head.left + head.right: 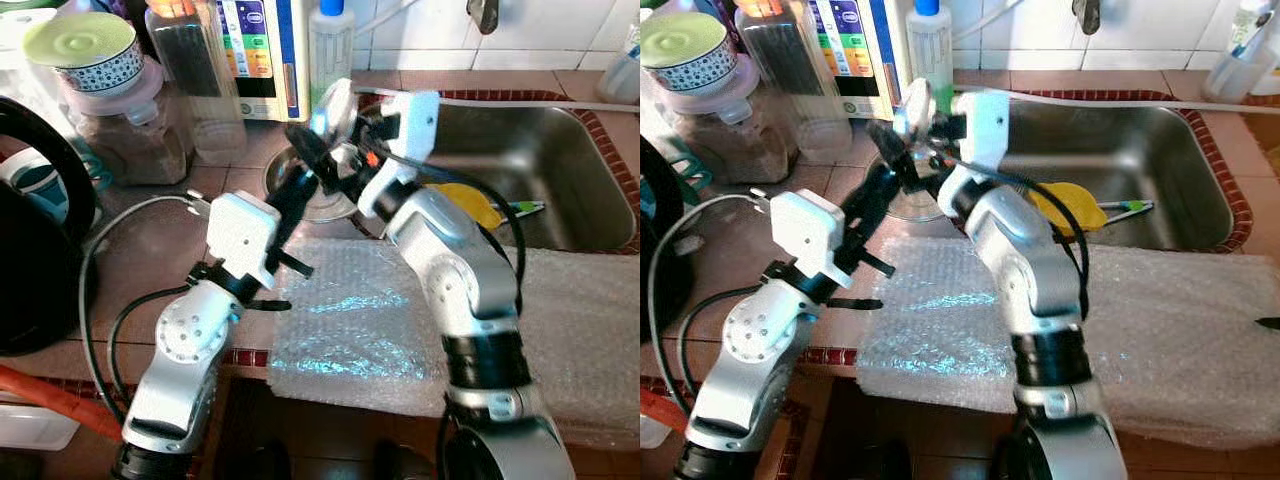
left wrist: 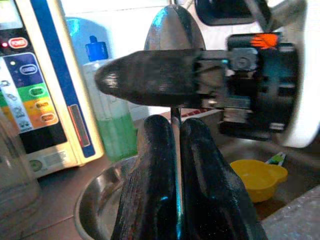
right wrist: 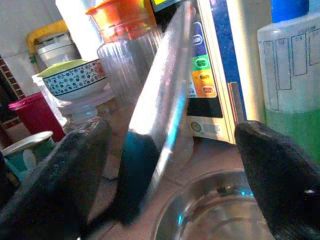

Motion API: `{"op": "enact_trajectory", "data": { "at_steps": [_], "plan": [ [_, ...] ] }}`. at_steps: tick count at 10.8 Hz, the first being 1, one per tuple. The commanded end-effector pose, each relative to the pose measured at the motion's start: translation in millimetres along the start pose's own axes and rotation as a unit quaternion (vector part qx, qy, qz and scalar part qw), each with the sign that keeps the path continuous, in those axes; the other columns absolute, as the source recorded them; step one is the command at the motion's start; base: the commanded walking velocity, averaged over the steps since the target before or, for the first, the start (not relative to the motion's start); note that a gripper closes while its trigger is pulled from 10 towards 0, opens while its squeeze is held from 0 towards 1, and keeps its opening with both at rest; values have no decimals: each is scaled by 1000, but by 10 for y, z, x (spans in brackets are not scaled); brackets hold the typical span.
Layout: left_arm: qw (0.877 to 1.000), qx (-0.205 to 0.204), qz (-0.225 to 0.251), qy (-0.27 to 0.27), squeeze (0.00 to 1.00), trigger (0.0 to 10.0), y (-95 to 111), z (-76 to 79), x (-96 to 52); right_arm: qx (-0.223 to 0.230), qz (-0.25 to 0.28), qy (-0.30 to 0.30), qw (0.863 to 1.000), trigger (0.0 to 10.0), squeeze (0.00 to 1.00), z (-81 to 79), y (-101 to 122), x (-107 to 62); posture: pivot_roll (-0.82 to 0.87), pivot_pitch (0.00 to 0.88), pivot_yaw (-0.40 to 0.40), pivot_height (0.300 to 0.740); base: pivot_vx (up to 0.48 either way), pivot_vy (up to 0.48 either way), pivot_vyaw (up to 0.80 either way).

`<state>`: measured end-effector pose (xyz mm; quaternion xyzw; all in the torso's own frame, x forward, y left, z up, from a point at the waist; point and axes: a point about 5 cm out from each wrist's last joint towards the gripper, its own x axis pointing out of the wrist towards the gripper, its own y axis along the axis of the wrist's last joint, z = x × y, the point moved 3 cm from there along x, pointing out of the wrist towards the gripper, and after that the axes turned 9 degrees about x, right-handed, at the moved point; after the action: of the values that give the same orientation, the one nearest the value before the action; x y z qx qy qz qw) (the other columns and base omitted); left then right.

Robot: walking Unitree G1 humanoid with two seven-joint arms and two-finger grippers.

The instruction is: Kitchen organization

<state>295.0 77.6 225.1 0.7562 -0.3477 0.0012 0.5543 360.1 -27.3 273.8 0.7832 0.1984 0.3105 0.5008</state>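
Spoon [image 1: 333,108] is standing upright above the steel bowl [image 1: 325,205] beside the sink [image 1: 540,170]; your left gripper [image 2: 175,165] is clenching its handle. Your right gripper [image 3: 175,165] is hanging spread wide around the spoon's bowl, not touching it. A yellow cup [image 1: 470,203] is lying in the sink.

One spoon [image 2: 173,30], two jars [image 1: 195,75].
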Motion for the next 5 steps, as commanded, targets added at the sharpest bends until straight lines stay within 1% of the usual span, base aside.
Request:
{"op": "enact_trajectory", "data": {
  "at_steps": [1, 3, 5],
  "plan": [
    [1000, 3, 24, -15, 0, 0, 91, 48, 8, 14, -3, 0, 1000, 0, 0, -29, -18, 52, -68, 197, 62, 740, 0, 0, 0],
    [999, 0, 28, -20, 0, 0, 100, 73, 22, 16, -3, -1, 1000, 0, 0, -51, -30, 102, -68, 198, 61, 740, 0, 0, 0],
    [1000, 2, 24, -19, 0, 0, 83, 67, 14, 11, -1, -12, 1000, 0, 0, -21, -21, 118, -66, 198, 60, 740, 0, 0, 0]
  ]
}}
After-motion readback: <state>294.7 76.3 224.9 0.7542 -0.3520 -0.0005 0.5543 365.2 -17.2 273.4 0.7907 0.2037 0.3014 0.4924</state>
